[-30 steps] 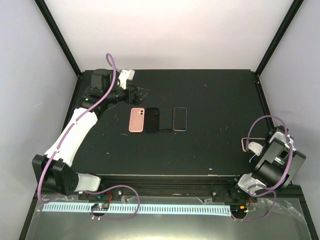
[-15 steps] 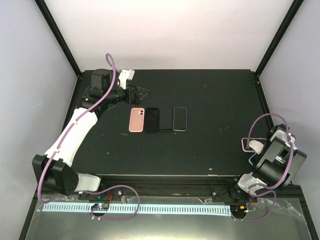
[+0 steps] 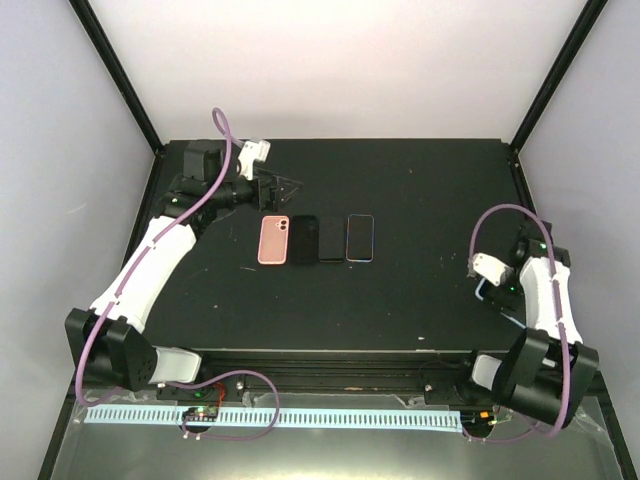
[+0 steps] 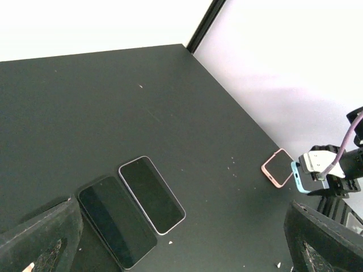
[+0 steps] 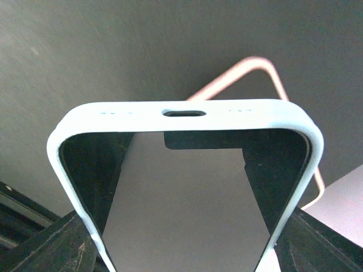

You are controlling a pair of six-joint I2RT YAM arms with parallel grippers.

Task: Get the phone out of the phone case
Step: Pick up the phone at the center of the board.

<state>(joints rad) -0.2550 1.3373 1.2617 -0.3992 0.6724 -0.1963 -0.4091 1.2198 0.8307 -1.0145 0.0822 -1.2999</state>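
Note:
My right gripper (image 5: 195, 243) is shut on a light-blue phone case (image 5: 184, 113), gripping its two long sides. The phone (image 5: 187, 192) sits inside the case, its glossy screen facing the wrist camera. In the top view that gripper (image 3: 486, 287) is low over the table's right side, with the blue case (image 3: 482, 292) under it. The left wrist view shows the blue case (image 4: 299, 177) beside a pink case (image 4: 277, 168) with a phone in it. My left gripper (image 3: 279, 187) is open at the back left, holding nothing.
A row lies mid-table: a pink-cased phone (image 3: 272, 240), two dark phones (image 3: 305, 239) (image 3: 330, 238) and a silver-edged phone (image 3: 360, 238). The pink case's rim (image 5: 258, 65) shows just behind the blue case. The black frame posts stand at the table's corners.
My right arm has stretched forward from the near right corner, and its jaws have closed in on the blue case. The left arm has not moved.

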